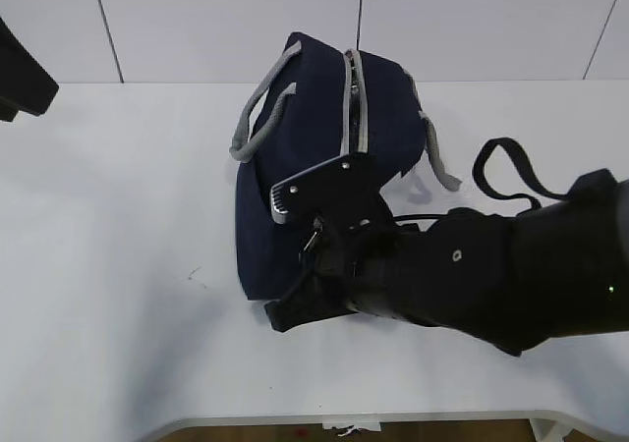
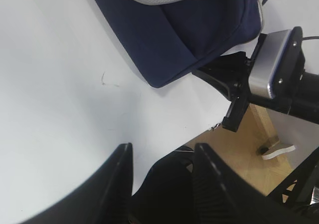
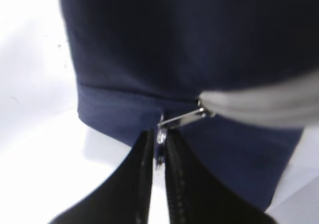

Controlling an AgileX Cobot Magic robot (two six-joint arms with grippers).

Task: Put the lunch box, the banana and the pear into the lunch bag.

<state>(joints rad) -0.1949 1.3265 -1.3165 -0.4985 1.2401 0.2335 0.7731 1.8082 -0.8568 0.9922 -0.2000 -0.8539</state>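
Observation:
The navy-blue lunch bag lies on the white table with its grey zipper running along the top toward me. It also shows in the left wrist view and fills the right wrist view. My right gripper is at the bag's near end, its jaws pinched shut on the metal ring pull of the zipper. In the exterior view the right gripper sits under its wrist camera. My left gripper is open and empty, well away from the bag. The lunch box, banana and pear are out of view.
Two grey strap handles hang at the bag's sides. A black cable loop stands behind the right arm. Part of the left arm shows at the far left. The table's front edge is just below the right arm.

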